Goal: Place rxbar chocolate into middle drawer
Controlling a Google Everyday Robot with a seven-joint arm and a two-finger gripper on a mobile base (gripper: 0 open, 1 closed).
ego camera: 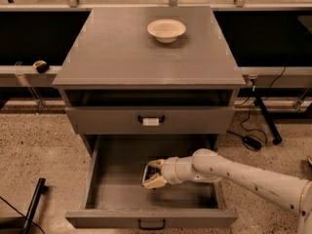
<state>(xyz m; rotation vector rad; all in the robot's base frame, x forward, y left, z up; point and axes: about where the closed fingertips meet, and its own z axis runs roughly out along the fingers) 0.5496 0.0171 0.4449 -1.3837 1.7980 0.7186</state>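
The gripper (155, 175) is down inside the open drawer (117, 184), just right of its middle, reaching in from the right on the 1 arm (234, 172). Its 2 fingers look clamped on the bar (150, 171), a dark flat piece showing between them. So the bar lies in the gripper itself, low over the drawer floor, with bare floor to its left and near side. Its long axis seems to run roughly near to far, though that is hard to judge. I judge that letting go is all that remains. Above sits the tagged drawer (195, 120), closed. Farthest, a bowl (166, 30) stands on the cabinet top (122, 52).
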